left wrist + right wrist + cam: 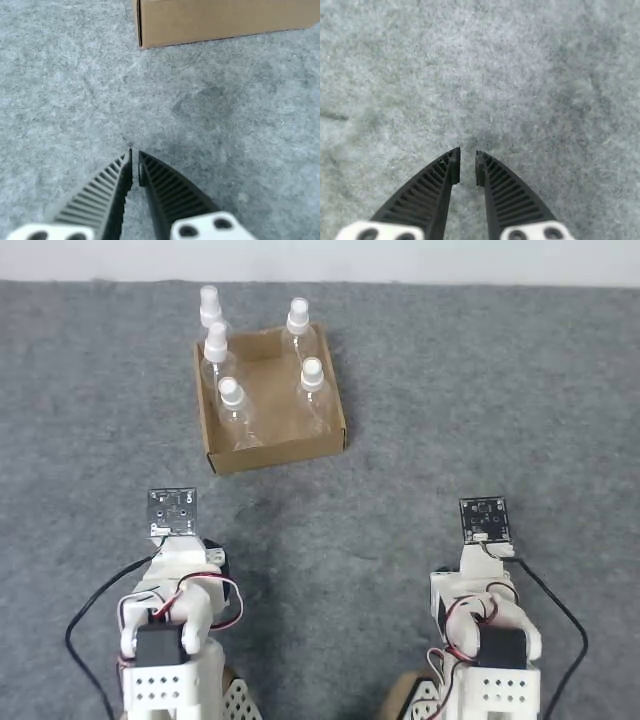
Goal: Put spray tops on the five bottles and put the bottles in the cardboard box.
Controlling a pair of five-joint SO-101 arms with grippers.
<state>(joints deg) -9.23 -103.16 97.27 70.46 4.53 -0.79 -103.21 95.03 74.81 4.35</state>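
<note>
Five spray-topped bottles (232, 405) stand at the cardboard box (275, 452): four clearly inside, and the far-left bottle (210, 308) at its far corner, inside or just beyond I cannot tell. From that box, the left gripper (134, 155) is nearer, closed and empty. The right gripper (467, 157) is all but closed and also empty.

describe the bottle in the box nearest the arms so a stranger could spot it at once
Find the open cardboard box on the grey mat, ahead of the left arm. Along its left wall stands a row of clear bottles with white spray tops. The one meant is the row's nearest bottle, right behind the box's front wall.
</note>
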